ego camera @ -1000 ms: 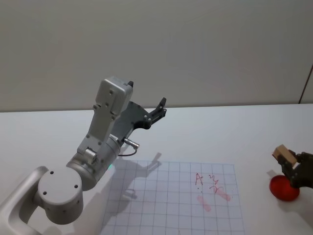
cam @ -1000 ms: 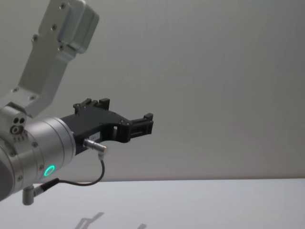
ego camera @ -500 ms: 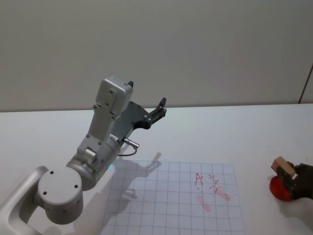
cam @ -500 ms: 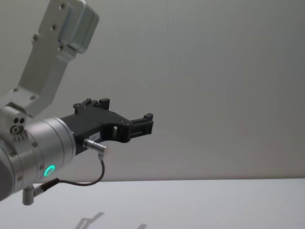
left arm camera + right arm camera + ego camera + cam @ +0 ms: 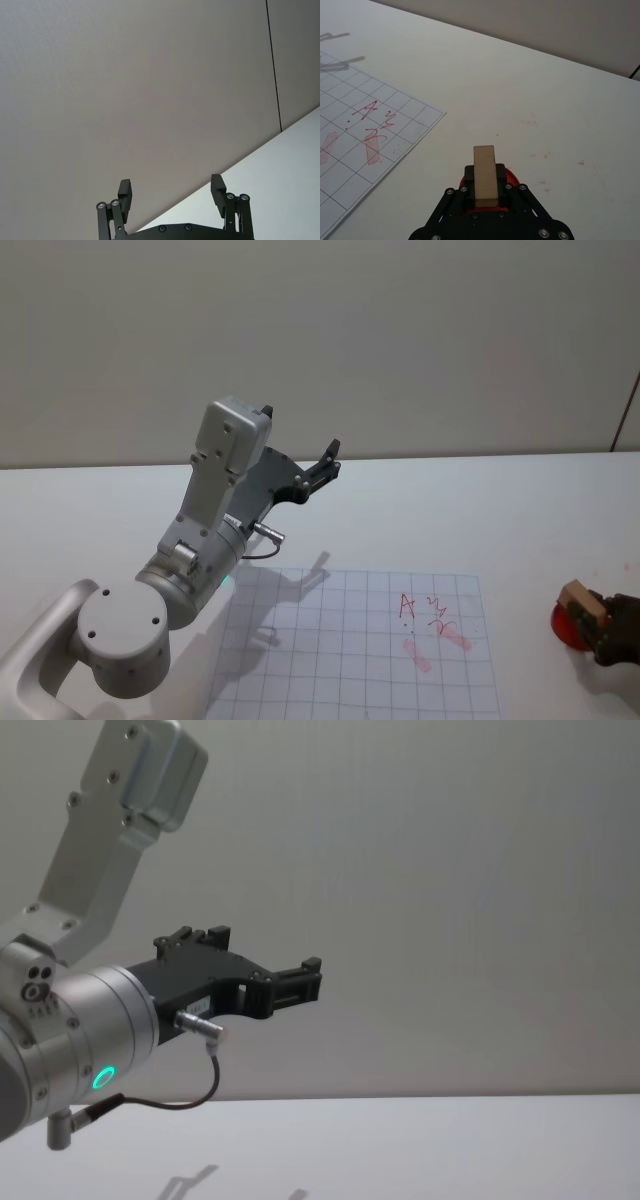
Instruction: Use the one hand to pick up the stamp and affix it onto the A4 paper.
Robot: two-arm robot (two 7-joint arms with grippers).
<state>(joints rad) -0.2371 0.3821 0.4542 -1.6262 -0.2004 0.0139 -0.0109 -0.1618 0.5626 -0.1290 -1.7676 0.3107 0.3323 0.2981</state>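
Compared with a second ago, the right gripper with the stamp has moved down and toward the lower right corner of the head view; the red ink pad under it now shows less of its surface. The left arm has not changed position.

Left to right: the left gripper is held raised above the white table, left of centre, pointing toward the far wall. Its fingers stand well apart, with nothing between them. A green light glows on its silver wrist, and a thin black cable loops below the wrist.

The A4 paper lies flat on the table in front of the robot, printed with a grid. Near its right edge there is red handwriting, a letter "A" followed by marks that cannot be read, with two pink stamped smears below.

At the far right, the right gripper's fingers are closed on the wooden stamp, a pale block held upright between them, directly over the red ink pad. Whether the stamp touches the pad cannot be told. The pad sits on the table, off the paper and to its right. Small red specks mark the table beyond the pad.

Nothing lies between the stamp and the paper.
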